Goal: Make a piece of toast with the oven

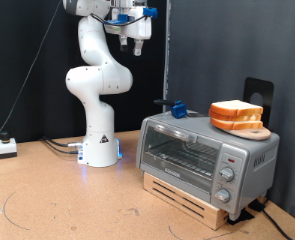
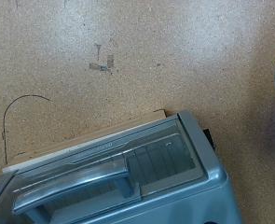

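Observation:
The silver-grey oven [image 1: 202, 152] stands on the wooden table at the exterior view's right, with its glass door shut and two knobs [image 1: 227, 172] on its front. A stack of bread slices [image 1: 237, 116] lies on a round board on top of it. No single piece of toast shows apart from that stack. My gripper [image 1: 137, 42] hangs high above the table, up and to the left of the oven, with nothing seen in it. The wrist view looks down on the oven [image 2: 146, 173] and its silver-grey bar handle [image 2: 76, 185]. My fingers do not show there.
The oven sits on a low wooden base [image 1: 187, 198]. A small blue object [image 1: 175, 108] lies on the oven's top towards the back, and a black stand [image 1: 257, 94] rises behind it. A white box [image 1: 5, 147] with cables lies at the far left. The robot's base [image 1: 99, 150] stands left of the oven.

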`<action>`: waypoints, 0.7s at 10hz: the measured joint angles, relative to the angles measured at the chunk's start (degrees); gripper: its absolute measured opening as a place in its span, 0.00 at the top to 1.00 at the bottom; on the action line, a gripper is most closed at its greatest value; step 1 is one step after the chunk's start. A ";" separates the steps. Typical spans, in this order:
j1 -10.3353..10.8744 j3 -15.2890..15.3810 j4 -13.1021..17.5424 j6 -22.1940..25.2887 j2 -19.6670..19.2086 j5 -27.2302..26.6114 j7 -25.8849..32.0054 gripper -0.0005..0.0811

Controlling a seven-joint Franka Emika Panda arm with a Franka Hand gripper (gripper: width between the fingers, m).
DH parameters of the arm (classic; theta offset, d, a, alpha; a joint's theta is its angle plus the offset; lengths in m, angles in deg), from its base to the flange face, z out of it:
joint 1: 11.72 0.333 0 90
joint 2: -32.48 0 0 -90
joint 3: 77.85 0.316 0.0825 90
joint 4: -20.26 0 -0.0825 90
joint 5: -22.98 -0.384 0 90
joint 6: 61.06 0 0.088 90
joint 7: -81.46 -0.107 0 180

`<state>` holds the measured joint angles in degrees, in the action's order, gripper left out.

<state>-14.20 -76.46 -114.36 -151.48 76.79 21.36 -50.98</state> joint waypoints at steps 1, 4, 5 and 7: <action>0.00 0.00 0.00 0.00 0.00 -0.29 0.66 0.00; 3.07 -2.36 0.00 -1.29 -0.02 -3.84 16.27 0.00; 4.55 -3.07 0.00 -1.72 -0.19 -3.84 21.18 0.00; 5.01 -3.83 -0.02 -1.62 -0.04 -5.63 23.85 0.00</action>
<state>-9.18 -80.28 -114.38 -153.10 76.75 15.73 -27.13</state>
